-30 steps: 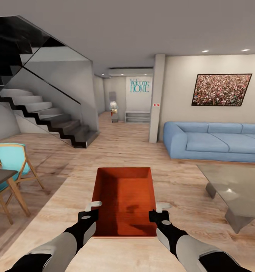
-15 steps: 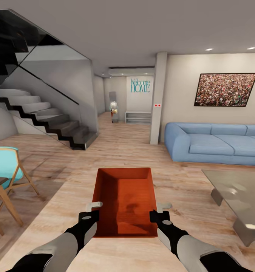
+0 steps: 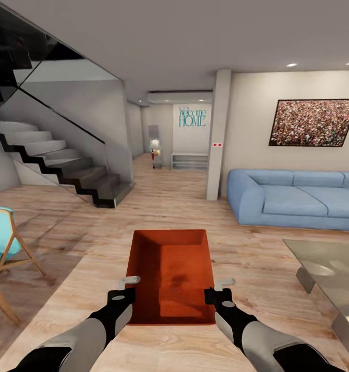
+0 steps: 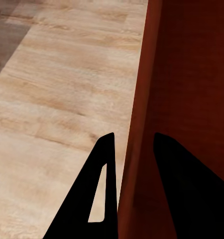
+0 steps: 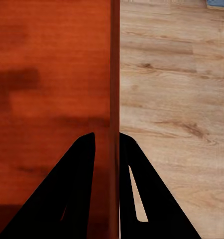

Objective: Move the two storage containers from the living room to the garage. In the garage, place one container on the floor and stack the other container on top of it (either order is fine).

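One orange-red open-top storage container hangs level in front of me over the light wood-plank floor of the living room. My left gripper is shut on its left wall near the close end, and my right gripper is shut on its right wall opposite. In the left wrist view the left gripper straddles the container wall, one finger on each side. The right gripper pinches the thin rim of the container the same way. The container is empty. The garage is out of view.
Dark stairs with a glass rail rise at the left. A turquoise chair stands at the near left. A blue sofa and a glass coffee table are at the right. A white pillar flanks the hallway ahead.
The whole view has shifted: chair, stairs, sofa and table have slid outward and nearer, so the camera has moved forward. Container and both grippers keep their place in the view.
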